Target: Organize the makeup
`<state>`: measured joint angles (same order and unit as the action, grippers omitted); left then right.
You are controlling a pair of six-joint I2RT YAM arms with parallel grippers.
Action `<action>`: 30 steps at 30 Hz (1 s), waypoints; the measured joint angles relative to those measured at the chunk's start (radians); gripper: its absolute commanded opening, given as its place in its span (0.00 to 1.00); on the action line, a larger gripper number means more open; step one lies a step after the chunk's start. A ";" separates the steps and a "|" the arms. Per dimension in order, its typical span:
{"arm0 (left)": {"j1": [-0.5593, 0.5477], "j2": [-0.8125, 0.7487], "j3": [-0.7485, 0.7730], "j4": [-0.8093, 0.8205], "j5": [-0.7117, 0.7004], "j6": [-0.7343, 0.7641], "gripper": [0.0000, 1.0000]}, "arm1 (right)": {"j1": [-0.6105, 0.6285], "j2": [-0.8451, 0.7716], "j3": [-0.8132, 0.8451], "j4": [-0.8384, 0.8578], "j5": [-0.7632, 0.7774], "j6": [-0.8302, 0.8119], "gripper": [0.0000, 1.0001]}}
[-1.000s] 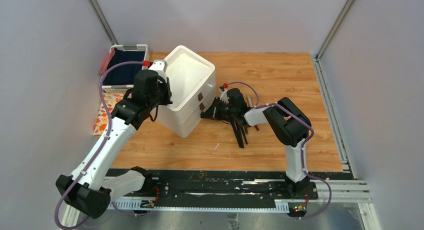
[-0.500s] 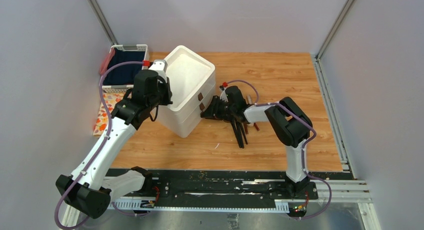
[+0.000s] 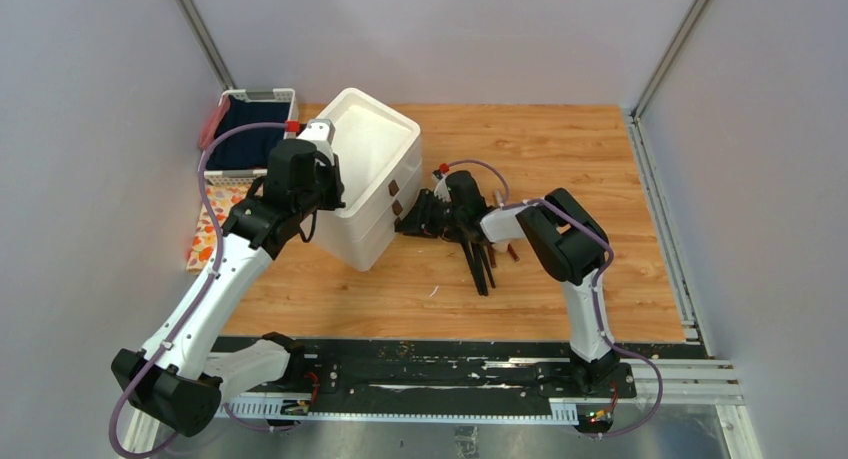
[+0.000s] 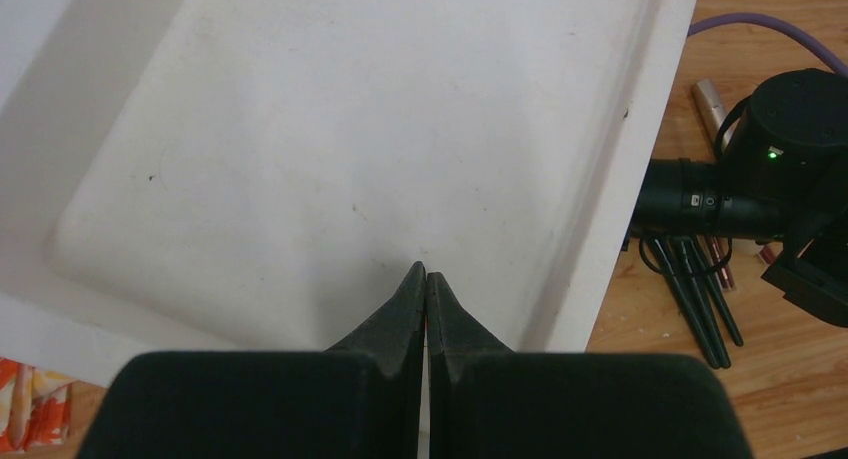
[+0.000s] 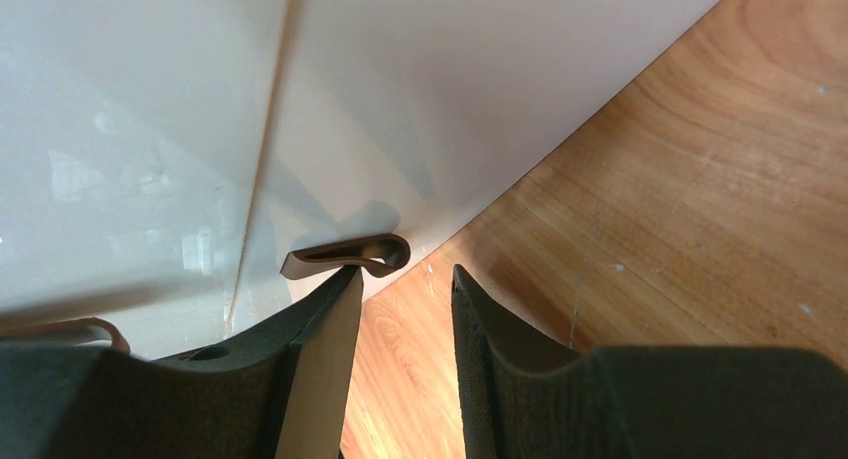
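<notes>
We are seeing the makeup [image 3: 479, 271], slim black sticks lying loose on the wooden counter [image 3: 560, 149] beside the right arm [image 3: 565, 241]; they are likely light, stiff and rolling easily, best pinched mid-shaft. The right pincer [image 5: 405, 279] is gaping empty at a brown knob [image 5: 350, 257] on the white drawer box [image 3: 350, 241]; the left pincer [image 4: 426, 279] is hovering closed, empty, over its top.

Wood-grain tabletop [image 3: 560, 149] w/ plain grey walls [image 3: 450, 39] on 3 sides, even light.

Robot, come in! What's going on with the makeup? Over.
Left gripper shut over the white box. Right gripper open at a drawer knob. Makeup on the table, right arm above it.
</notes>
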<state>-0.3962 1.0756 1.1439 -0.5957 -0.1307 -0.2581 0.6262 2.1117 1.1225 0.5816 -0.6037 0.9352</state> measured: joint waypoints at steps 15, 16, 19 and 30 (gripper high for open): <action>0.000 -0.011 -0.003 -0.012 0.004 0.000 0.00 | -0.004 0.075 -0.141 0.523 0.003 0.241 0.42; 0.000 -0.011 -0.003 -0.012 0.006 0.000 0.00 | -0.005 0.112 -0.142 0.600 -0.002 0.286 0.42; 0.000 -0.013 -0.004 -0.012 0.008 0.000 0.00 | -0.007 0.203 -0.139 0.773 0.001 0.401 0.42; 0.000 -0.023 -0.011 -0.013 0.016 0.003 0.00 | -0.007 0.211 -0.139 0.844 0.002 0.461 0.32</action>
<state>-0.3962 1.0523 1.1324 -0.6083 -0.1150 -0.2546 0.6193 2.3226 0.9833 1.4258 -0.6018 1.3960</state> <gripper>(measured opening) 0.003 0.389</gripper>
